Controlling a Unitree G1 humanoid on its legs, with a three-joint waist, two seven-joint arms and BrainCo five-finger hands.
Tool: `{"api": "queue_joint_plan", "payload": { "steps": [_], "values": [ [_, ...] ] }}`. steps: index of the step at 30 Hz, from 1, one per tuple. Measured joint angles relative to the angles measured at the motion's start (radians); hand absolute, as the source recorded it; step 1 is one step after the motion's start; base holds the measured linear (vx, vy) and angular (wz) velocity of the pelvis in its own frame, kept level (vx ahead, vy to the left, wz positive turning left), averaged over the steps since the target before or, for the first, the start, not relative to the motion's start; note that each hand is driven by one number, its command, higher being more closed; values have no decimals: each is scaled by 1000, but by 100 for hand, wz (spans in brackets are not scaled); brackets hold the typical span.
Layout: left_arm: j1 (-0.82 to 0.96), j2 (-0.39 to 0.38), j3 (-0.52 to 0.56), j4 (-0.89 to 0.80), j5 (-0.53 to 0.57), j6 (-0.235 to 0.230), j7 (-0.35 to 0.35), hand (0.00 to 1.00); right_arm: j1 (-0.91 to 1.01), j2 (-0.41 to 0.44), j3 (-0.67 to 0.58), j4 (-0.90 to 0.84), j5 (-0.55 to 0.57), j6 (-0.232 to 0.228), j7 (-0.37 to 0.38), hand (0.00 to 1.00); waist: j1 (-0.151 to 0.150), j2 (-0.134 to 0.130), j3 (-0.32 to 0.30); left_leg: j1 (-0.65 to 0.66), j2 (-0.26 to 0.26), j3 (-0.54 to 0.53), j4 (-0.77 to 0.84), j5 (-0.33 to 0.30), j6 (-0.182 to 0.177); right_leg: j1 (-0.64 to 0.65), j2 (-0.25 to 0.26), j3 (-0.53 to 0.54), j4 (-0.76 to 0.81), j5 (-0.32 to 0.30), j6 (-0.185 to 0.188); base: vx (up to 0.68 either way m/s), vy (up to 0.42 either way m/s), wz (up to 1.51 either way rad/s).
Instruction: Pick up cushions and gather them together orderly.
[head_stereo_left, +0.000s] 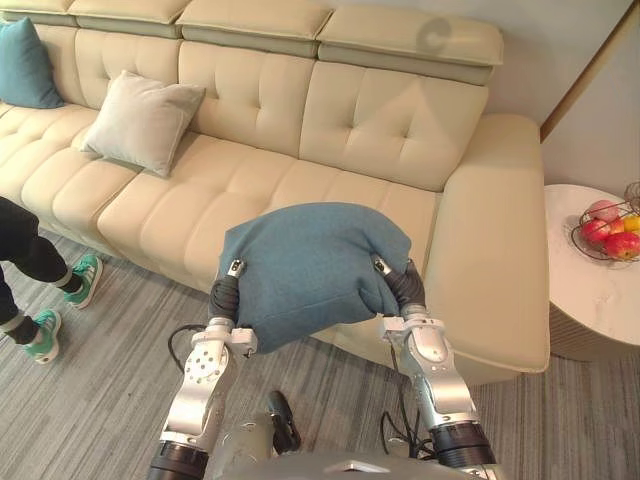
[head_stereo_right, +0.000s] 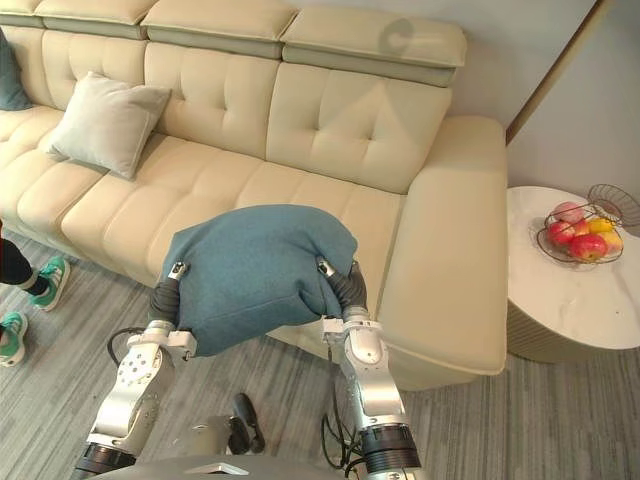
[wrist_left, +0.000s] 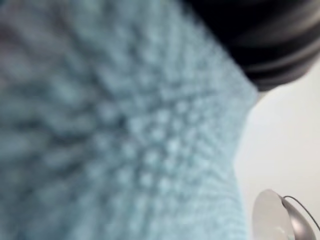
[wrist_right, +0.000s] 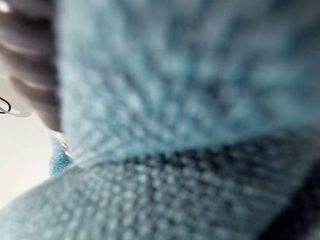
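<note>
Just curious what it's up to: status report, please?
Left hand, right hand at either side of blue cushion, held up before sofa. Grey cushion far left on the seat. Person's feet on floor, left.

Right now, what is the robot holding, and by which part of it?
The blue cushion, held between the left hand at its left edge and the right hand at its right edge.

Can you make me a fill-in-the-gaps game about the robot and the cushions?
1. The left hand and right hand hold the blue cushion up in front of the cream ____.
2. The grey cushion sits further to the robot's ____.
3. The wire basket on the round table holds ____.
Missing words: sofa, left, fruit.
</note>
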Motion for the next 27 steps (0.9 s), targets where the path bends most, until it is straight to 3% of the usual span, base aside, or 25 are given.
{"api": "queue_joint_plan", "payload": {
  "steps": [1,2,4,6,7,8,10,12,13,14,15,16,17,18,20,21,22,23,24,25,27],
  "values": [
    [0,9,7,3,0,0,-1,100,3,8,0,1,8,0,4,100,-17,-20,18,36,-20,-12,-41,-1,2,-20,51,101,66,-91,32,30,115,19],
    [1,10,6,8,0,0,-1,100,6,14,0,2,16,0,8,100,-27,-27,22,58,-35,-28,-78,-1,2,-20,113,143,79,-143,48,37,92,30],
    [2,10,7,9,9,1,-13,100,6,15,-1,4,41,0,12,100,-34,-32,24,116,-72,-33,-182,7,-8,-40,246,138,63,-204,34,47,45,13],
    [-2,10,7,9,13,1,-14,100,6,11,0,5,54,-1,14,100,-40,-19,29,133,-94,-59,-229,48,-16,-59,314,107,19,-211,13,38,17,5],
    [-3,10,6,9,23,1,-16,100,7,2,0,10,56,-2,17,100,-51,-10,34,139,-102,-83,-245,73,-12,-67,349,111,-16,-207,8,48,21,42],
    [-2,9,0,9,31,1,-16,100,12,-6,-2,26,57,-3,24,100,-73,-4,33,144,-122,-112,-264,77,-13,-76,379,144,-56,-187,-19,56,22,58],
    [1,8,-23,9,31,3,-22,100,37,-26,-8,35,79,-3,26,100,-87,-2,33,160,-142,-112,-263,76,-12,-72,378,179,-46,-163,-55,132,7,68],
    [22,0,-44,9,30,3,-25,100,70,-34,-14,35,85,-3,26,100,-84,17,33,170,-144,-123,-213,57,-15,-35,367,168,-37,-170,-43,170,-7,40],
    [40,-3,-42,9,30,4,-33,100,92,-29,-9,34,86,-3,26,100,-78,22,36,163,-129,-116,-121,23,-73,15,363,164,-73,-173,-45,213,-18,14],
    [58,-4,-39,9,30,6,-36,100,108,-20,-3,29,86,-3,25,100,-69,19,38,117,-96,-89,37,5,-90,60,360,165,-105,-170,-50,285,-41,-21],
    [85,-10,-34,9,30,6,-36,100,141,-19,11,-11,86,0,24,100,-37,22,41,58,8,-6,319,-50,-59,118,362,179,-134,-159,-42,192,-39,-46],
    [101,-15,-33,8,29,6,-36,100,167,-17,16,-48,85,1,24,100,-25,27,39,45,75,30,436,-79,-52,145,368,187,-146,-163,-44,172,-1,-54],
    [129,-32,-32,4,29,4,-40,100,202,-18,22,-109,85,0,24,100,-22,30,27,24,161,48,498,-116,-57,171,369,202,-163,-172,-41,185,81,-39],
    [132,-42,-33,4,28,3,-43,100,190,-20,17,-132,85,-8,24,100,-25,41,19,3,202,37,454,-134,-74,173,361,224,-173,-179,-37,252,161,-37],
    [115,-47,-34,4,29,3,-47,100,164,-25,-4,-129,83,-18,23,100,-36,37,17,1,189,-22,276,-127,-95,161,330,255,-177,-166,-3,249,196,-33],
    [101,-52,-34,4,29,3,-61,100,154,-32,-16,-123,83,-22,23,100,-39,34,17,11,156,-92,111,-92,-134,155,309,277,-188,-158,14,313,348,-50],
    [85,-51,-34,4,31,3,-65,100,153,-40,-24,-118,82,-21,23,100,-37,33,18,45,107,-209,-107,-8,-165,155,286,312,-203,-156,37,320,393,-56],
    [83,-49,-34,4,31,3,-65,100,153,-43,-23,-116,82,-21,23,100,-36,34,17,60,97,-254,-171,29,-180,156,280,326,-206,-158,50,319,462,-92],
    [84,-54,-39,5,31,3,-64,100,153,-51,-21,-101,82,-21,25,100,-32,65,9,106,97,-341,-271,193,-227,160,288,374,-212,-175,104,246,422,-81],
    [83,-32,-40,10,31,4,-61,100,150,-32,-18,-63,82,-20,23,100,-35,32,11,108,72,-333,-248,232,-200,166,267,401,-224,-178,121,263,457,-83],
    [81,10,-35,9,31,5,-54,100,170,20,-12,-42,79,-14,23,100,-46,-35,15,103,29,-287,-175,172,-173,171,208,423,-243,-156,137,168,296,-49]
  ]
}}
